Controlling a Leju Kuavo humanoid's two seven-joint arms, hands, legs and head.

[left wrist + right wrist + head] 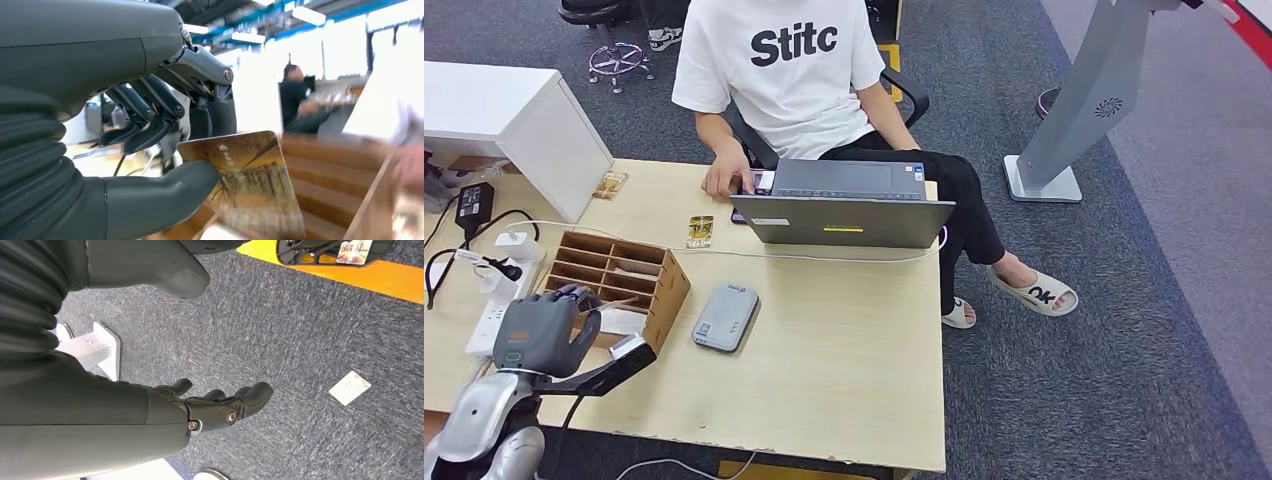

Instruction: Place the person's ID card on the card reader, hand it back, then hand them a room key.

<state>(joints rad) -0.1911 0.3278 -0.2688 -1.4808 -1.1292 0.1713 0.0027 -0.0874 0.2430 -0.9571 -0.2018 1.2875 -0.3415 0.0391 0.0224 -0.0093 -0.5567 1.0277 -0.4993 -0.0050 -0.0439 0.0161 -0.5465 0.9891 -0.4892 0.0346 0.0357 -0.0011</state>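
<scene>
My left hand is at the near end of the wooden slotted card box. In the left wrist view its thumb and fingers pinch a brown and gold room key card just above the box's slots. The grey card reader lies flat on the desk to the right of the box. The person's hand rests at the desk's far edge on a phone by the laptop. My right hand hangs over the carpet, fingers apart and holding nothing.
An open grey laptop stands at the far side with a white cable in front of it. Two more gold cards lie on the desk. Power strips and adapters crowd the left edge, next to a white cabinet.
</scene>
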